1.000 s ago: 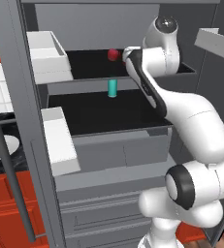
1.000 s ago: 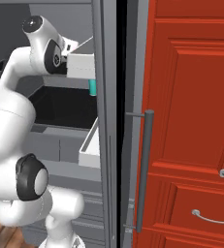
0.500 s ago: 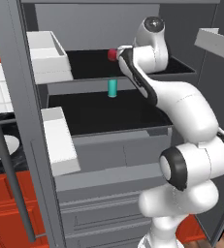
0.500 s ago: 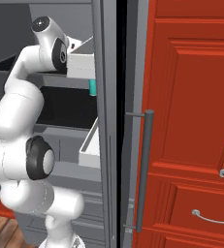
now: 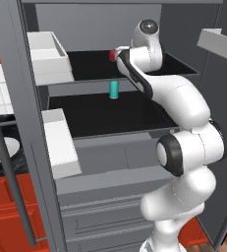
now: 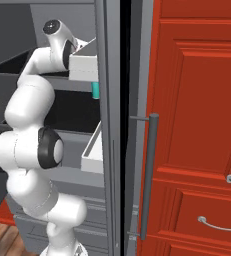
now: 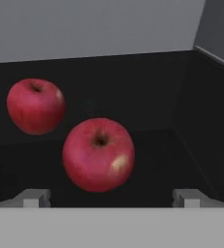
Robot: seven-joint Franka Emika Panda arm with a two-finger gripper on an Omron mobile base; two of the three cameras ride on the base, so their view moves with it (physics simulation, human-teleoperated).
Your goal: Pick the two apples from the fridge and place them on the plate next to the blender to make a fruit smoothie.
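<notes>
A rendered kitchen; an open grey fridge [image 5: 110, 167] with black shelves (apples [image 7: 98, 154] inside) stands beside red cabinets [image 6: 197, 125] with metal handles.

light: even, flat render | shelves dark | hand view soft, slightly blurred

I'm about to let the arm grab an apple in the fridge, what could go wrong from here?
The gripper is open, and the near apple sits ahead of its fingertips but left of centre, so closing may push it aside rather than hold it. The far apple lies close by on the same black shelf; a nudge could roll one into the other. The forearm runs well to the side of the teal cylinder on the shelf below and is unlikely to tip it when withdrawing.
</notes>
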